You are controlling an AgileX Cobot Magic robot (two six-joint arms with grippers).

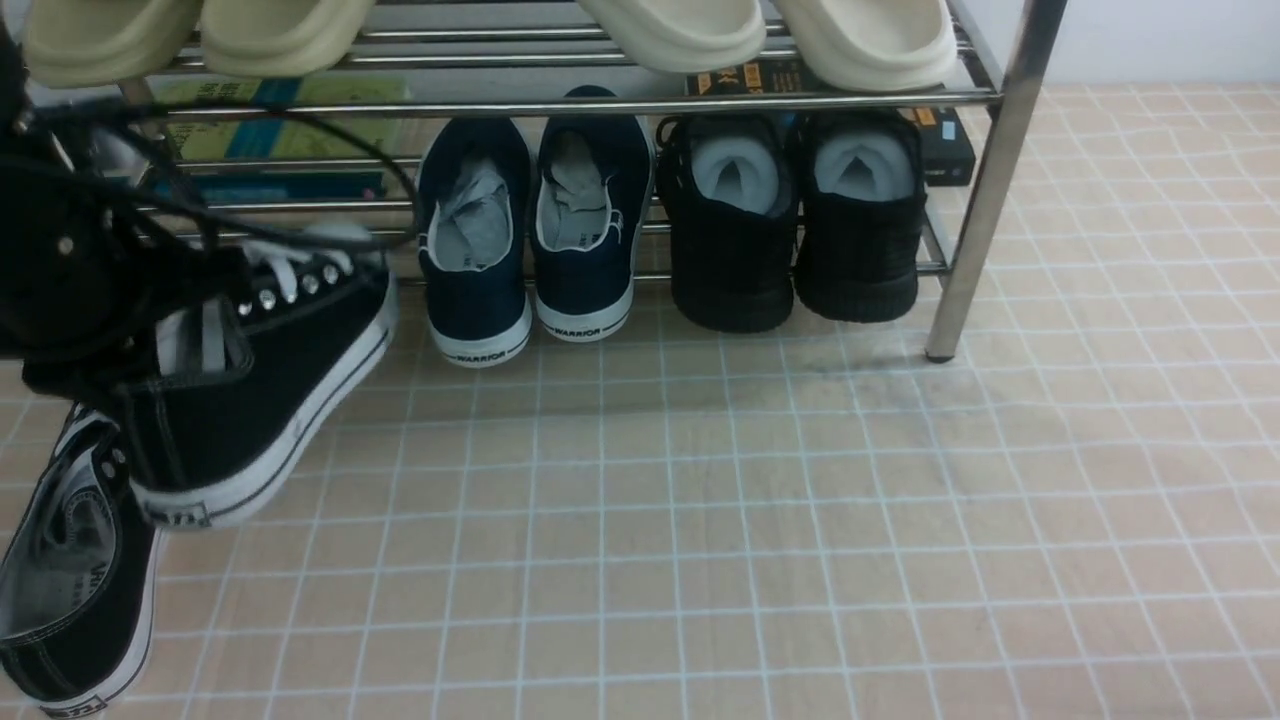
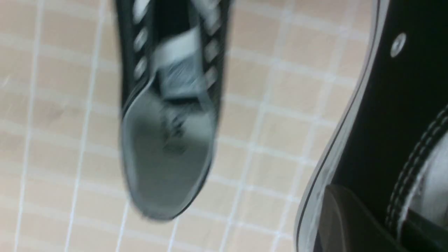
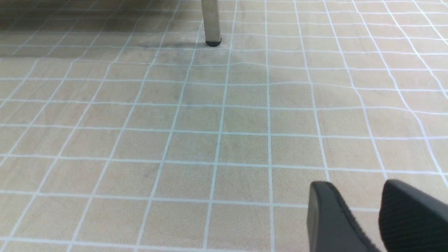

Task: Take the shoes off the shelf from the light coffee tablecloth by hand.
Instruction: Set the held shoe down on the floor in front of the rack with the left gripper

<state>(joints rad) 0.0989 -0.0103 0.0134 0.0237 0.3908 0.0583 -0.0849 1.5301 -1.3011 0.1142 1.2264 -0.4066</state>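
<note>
Over at the left edge of the front view, the robot's left hand (image 1: pixel 175 350) has closed on a black canvas low-top sneaker with white laces and a white rubber sole (image 1: pixel 270 400). It grips the shoe at the collar. In the left wrist view one dark finger (image 2: pixel 344 217) presses against the outside of the shoe's wall. The shoe hangs tilted, with its toe raised toward the shiny chrome metal-tube shelf (image 1: pixel 985 200) and its heel low. I can't tell whether the heel touches the cloth. Its matching black canvas sneaker (image 1: pixel 70 590) lies in the lower left corner of the frame on the light beige-tan tablecloth printed with thin white grid lines (image 1: pixel 750 560), which covers the counter. It sits just beside the held shoe and is off the shelf. On the lower tier, in the upper middle of the frame, stand a pair of navy slip-ons marked "WARRIOR" (image 1: pixel 530 240), and to their right a pair of all-black knit shoes (image 1: pixel 795 235). Cream rubber slippers (image 1: pixel 770 30) sit on the tier above. The right hand (image 3: pixel 367 213) shows only in the lower right of its own wrist view. Its two dark fingers stand a little apart over bare cloth with nothing between them, well away from the shelf's leg at the top of that frame.
</note>
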